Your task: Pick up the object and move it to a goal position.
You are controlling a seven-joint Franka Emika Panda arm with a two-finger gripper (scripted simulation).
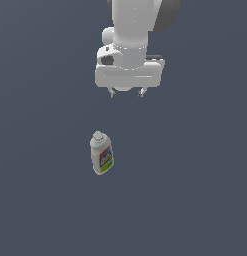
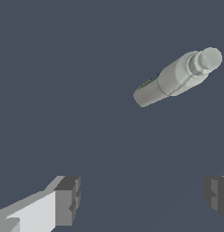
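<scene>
While the exterior view takes in only a flat, dark grey-blue floor, it shows the white arm coming in from the top edge, its wrist ending in a broad white hand block with the gripper pointing downward. Two short dark fingertips poke out beneath that block with a clear gap between them, so the claw is released and grasps nothing. The bottle is below the gripper in this picture and somewhat toward the exterior view's left, well apart from the fingertips. It is white with a round pale cap at its upper end, and its face carries a label in blue, red, yellow and green; whether it stands or lies flat cannot be told from this angle. In the wrist view the same bottle appears as a pale cylinder seen mostly from its plain side, with the cap at one end and only a thin sliver of green and blue label along one edge. The two fingers of the gripper show as grey padded blocks spread wide apart, with bare floor between them. The bottle lies away from that gap, touching neither finger.
</scene>
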